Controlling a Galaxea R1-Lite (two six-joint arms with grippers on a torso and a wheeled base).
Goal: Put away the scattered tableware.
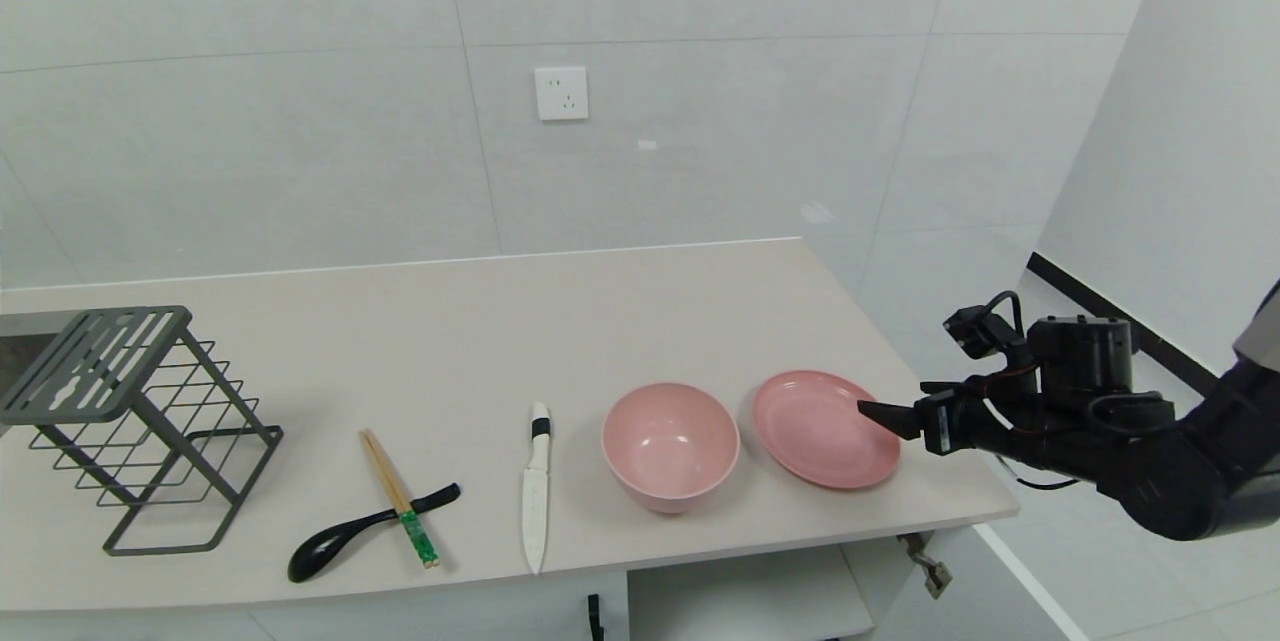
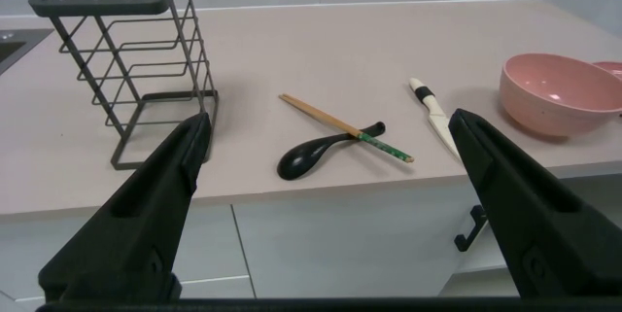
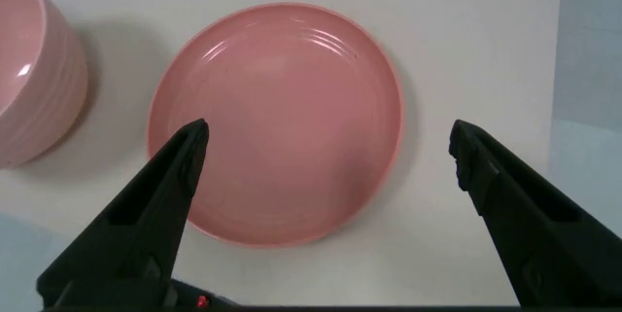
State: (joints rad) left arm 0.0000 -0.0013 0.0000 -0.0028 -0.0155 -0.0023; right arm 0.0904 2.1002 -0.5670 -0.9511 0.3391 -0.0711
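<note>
While the right tool (image 3: 328,142) gapes wide at the bench's (image 1: 600,321) right edge, the pink plate (image 3: 277,122) lies just ahead of it, pink bowl (image 3: 29,69) beyond; the left tool (image 2: 328,122), equally wide, sits off the front edge, facing spoon (image 2: 303,159) and chopsticks (image 2: 321,116).

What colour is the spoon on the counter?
The spoon is glossy black; the left wrist view shows it best.

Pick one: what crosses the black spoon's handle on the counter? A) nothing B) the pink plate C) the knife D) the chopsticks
D: the chopsticks lie crossed with the black spoon at its handle, while the knife lies apart from both, on the side toward the bowl.
</note>
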